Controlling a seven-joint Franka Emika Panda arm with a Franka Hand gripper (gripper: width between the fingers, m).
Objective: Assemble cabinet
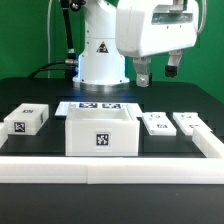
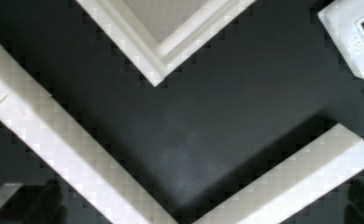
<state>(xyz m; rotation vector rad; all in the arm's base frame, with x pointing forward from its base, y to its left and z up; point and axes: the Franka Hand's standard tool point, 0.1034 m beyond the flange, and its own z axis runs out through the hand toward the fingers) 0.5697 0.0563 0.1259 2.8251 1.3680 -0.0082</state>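
Tagged block point(image 1: 28, 120) lies at the exterior view's left, bare table point(image 1: 50, 142) separating it from the cabinet point(image 1: 100, 132), an open-topped white box with one front tag, just behind the border rail point(image 1: 110, 166). Rightward, two flat panels point(image 1: 155, 123); above them the gripper point(image 1: 158, 77) hangs, fingers point(image 1: 143, 76) apart.

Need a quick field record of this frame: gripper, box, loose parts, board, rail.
gripper: open, empty, raised above the table, toward the exterior view's right
cabinet box: mid-table, open top, tag on its front face
tagged block: on the table to the exterior view's left of the box, apart from it
flat piece: to the exterior view's right of the box
second flat piece: beside the first, further right
marker board: flat, behind the box
rail: along the front edge
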